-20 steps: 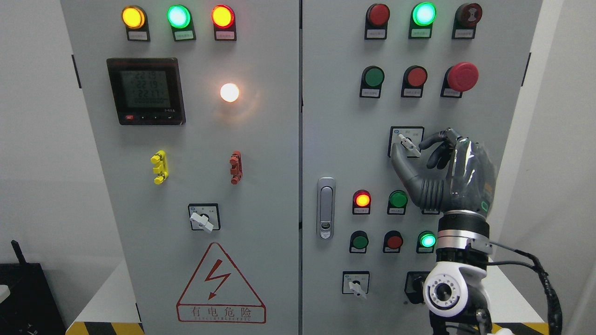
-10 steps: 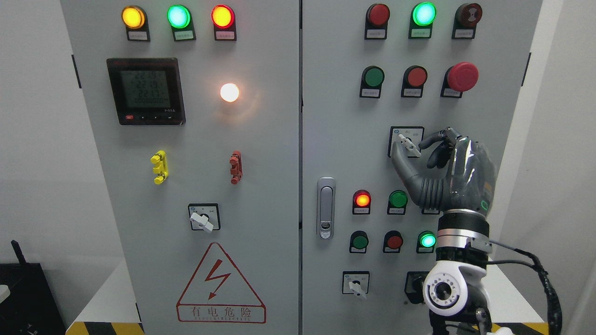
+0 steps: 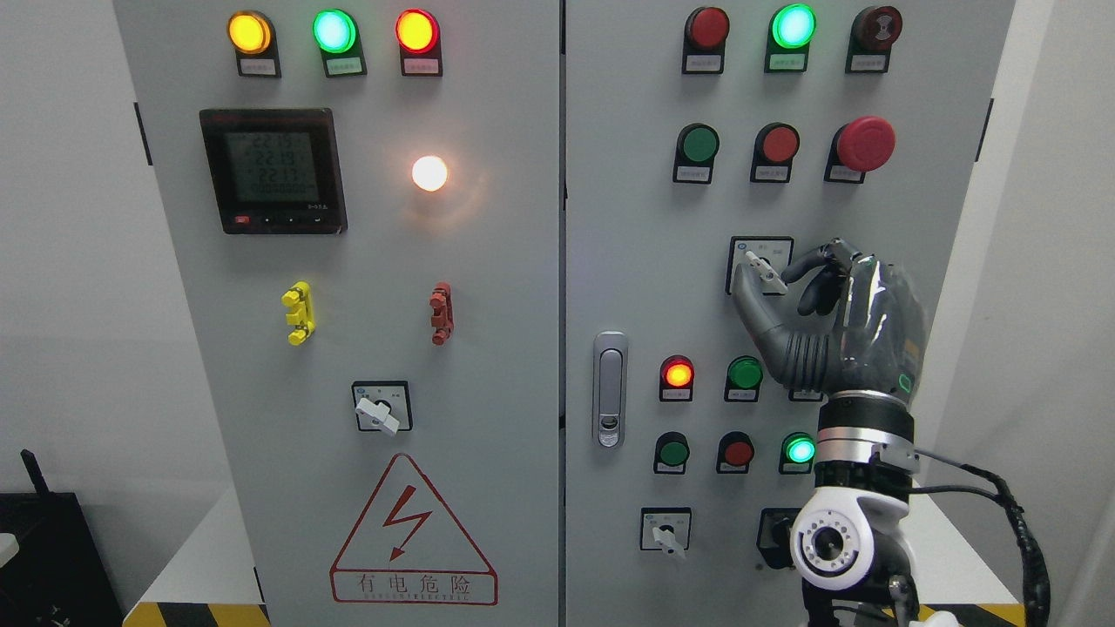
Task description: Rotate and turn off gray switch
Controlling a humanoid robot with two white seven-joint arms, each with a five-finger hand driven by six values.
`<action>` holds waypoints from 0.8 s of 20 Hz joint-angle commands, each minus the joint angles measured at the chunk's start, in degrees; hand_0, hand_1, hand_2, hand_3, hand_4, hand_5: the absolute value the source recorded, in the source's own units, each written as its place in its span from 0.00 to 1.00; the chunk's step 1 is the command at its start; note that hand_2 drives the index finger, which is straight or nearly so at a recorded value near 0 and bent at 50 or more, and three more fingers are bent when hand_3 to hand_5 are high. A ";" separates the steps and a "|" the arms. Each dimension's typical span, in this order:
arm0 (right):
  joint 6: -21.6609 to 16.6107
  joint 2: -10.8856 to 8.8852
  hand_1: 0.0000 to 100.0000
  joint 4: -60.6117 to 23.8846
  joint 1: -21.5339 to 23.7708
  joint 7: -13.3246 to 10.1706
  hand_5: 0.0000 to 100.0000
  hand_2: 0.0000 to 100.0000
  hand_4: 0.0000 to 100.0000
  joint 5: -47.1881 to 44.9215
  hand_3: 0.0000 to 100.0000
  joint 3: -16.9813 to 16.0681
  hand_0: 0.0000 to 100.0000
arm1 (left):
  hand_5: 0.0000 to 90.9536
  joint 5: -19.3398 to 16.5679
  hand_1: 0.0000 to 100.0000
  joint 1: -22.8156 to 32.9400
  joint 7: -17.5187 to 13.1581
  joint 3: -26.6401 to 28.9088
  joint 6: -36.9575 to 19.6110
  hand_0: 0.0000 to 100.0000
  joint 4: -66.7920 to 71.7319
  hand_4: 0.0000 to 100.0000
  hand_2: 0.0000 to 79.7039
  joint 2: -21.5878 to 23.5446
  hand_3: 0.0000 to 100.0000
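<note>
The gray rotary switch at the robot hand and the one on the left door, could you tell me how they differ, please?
The gray switch on the right door is pinched by the right robot hand; the left-door switch is untouched. The gray switch sits at mid-height on its panel, under three buttons; the left-door switch sits lower, above the warning triangle. Both have pale knobs tilted up-left to down-right on square plates.

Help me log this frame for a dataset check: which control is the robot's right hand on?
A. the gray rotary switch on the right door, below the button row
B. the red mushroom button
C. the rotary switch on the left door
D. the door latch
A: the right hand has thumb and fingers pinched on the gray rotary switch on the right door.
</note>
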 commanded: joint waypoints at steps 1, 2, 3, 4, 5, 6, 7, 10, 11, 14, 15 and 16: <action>0.08 -0.05 0.45 0.18 -0.10 0.09 1.00 0.62 0.89 0.02 0.91 0.10 0.17 | 0.00 1.05 0.39 -0.53 -0.02 0.44 -0.05 0.12 -1.49 0.00 0.00 0.00 0.00; 0.08 -0.05 0.46 0.18 -0.10 0.09 1.00 0.62 0.89 0.02 0.91 0.10 0.17 | 0.00 1.14 0.39 -0.53 -0.02 0.44 -0.05 0.12 -1.49 0.00 0.00 0.00 0.00; 0.08 -0.05 0.46 0.18 -0.10 0.09 1.00 0.62 0.89 0.02 0.91 0.18 0.18 | 0.00 1.14 0.39 -0.53 -0.02 0.53 0.04 0.12 -1.49 0.00 0.00 0.00 0.00; 0.08 -0.05 0.45 0.27 -0.19 0.18 1.00 0.62 0.89 0.02 0.91 0.10 0.19 | 0.00 1.14 0.39 -0.53 -0.02 0.44 -0.05 0.12 -1.49 0.00 0.00 0.00 0.00; 0.08 -0.05 0.46 0.27 -0.19 0.18 1.00 0.62 0.89 0.02 0.91 0.10 0.20 | 0.00 1.14 0.39 -0.53 -0.02 0.44 -0.05 0.12 -1.49 0.00 0.00 0.00 0.00; 0.08 0.03 0.46 0.27 -0.28 0.18 1.00 0.62 0.89 0.02 0.91 0.18 0.20 | 0.00 1.06 0.39 -0.53 -0.02 0.44 0.04 0.12 -1.49 0.00 0.00 0.00 0.00; 0.08 0.03 0.46 0.27 -0.28 0.18 1.00 0.62 0.89 0.02 0.91 0.18 0.21 | 0.00 1.14 0.39 -0.53 -0.02 0.44 0.04 0.12 -1.49 0.00 0.00 0.00 0.00; 0.08 0.03 0.46 0.27 -0.36 0.18 1.00 0.62 0.89 0.02 0.91 0.27 0.23 | 0.00 1.14 0.39 -0.53 -0.02 0.44 -0.05 0.12 -1.49 0.00 0.00 0.00 0.00; 0.17 0.03 0.45 0.27 -0.36 0.18 1.00 0.62 0.90 0.02 0.91 0.36 0.24 | 0.00 1.06 0.39 -0.53 -0.02 0.44 0.04 0.12 -1.49 0.00 0.00 0.00 0.00; 0.43 0.03 0.45 0.27 -0.45 0.18 1.00 0.62 0.90 0.02 0.91 0.54 0.25 | 0.00 1.06 0.39 -0.53 -0.02 0.44 -0.05 0.12 -1.49 0.00 0.00 0.00 0.00; 0.43 0.03 0.45 0.27 -0.45 0.18 1.00 0.63 0.90 0.02 0.92 0.54 0.26 | 0.00 1.05 0.39 -0.53 -0.02 0.44 0.04 0.12 -1.49 0.00 0.00 0.00 0.00; 0.43 0.03 0.45 0.27 -0.45 0.18 1.00 0.63 0.90 0.02 0.92 0.54 0.26 | 0.00 1.14 0.39 -0.53 -0.02 0.44 -0.05 0.12 -1.49 0.00 0.00 0.00 0.00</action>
